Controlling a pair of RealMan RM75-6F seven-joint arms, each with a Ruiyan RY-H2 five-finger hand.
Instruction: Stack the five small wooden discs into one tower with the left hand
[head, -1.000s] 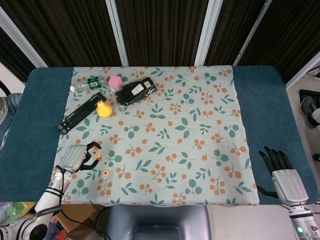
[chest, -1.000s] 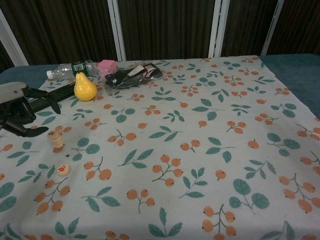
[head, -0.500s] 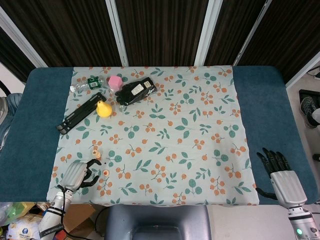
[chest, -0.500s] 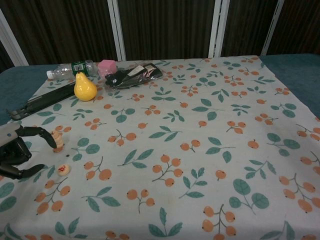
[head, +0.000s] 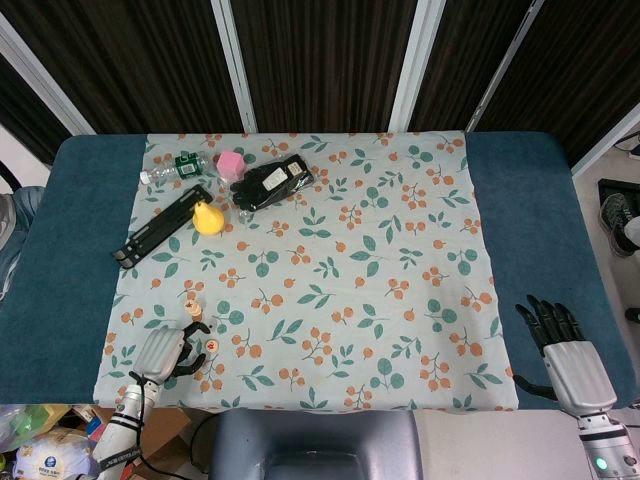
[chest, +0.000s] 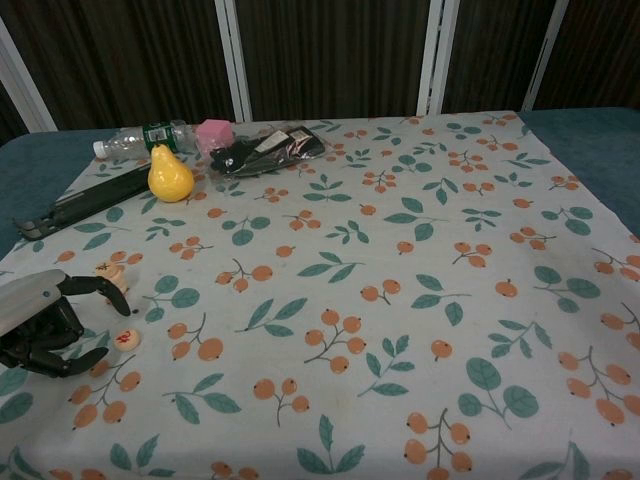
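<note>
Closing in from the near-left edge, the left hand (chest: 45, 320) has dropped back toward the robot over the last sec: it was up beside the partial tower (chest: 112, 279), and now sits lower on the cloth, next to the lone disc (chest: 125, 339). That shift reads as a release at the stack followed by a reach for the last loose piece, so the job looks nearly done, w/ one disc left to add. The exact count in the tower can't be read at this size.

In chest view the hand is empty, fingers curved and apart, thumb low and a fingertip arched over toward the disc. The disc, w/ a red mark on top, lies flat just beside the fingertips, on their right, apart from them as far as the view shows. The tower stands upright just behind the hand, close to the upper finger, so a careless close or lift could clip it.

Head view agrees: left hand (head: 165, 351) at the cloth's near-left corner, disc (head: 212, 345) just to its right, tower (head: 191, 303) a little farther up the tablecloth (head: 330, 330).

The right hand (head: 562, 352) hovers off the cloth over the blue table (head: 540, 200), fingers spread, holding nothing, well apart from the work.
</note>
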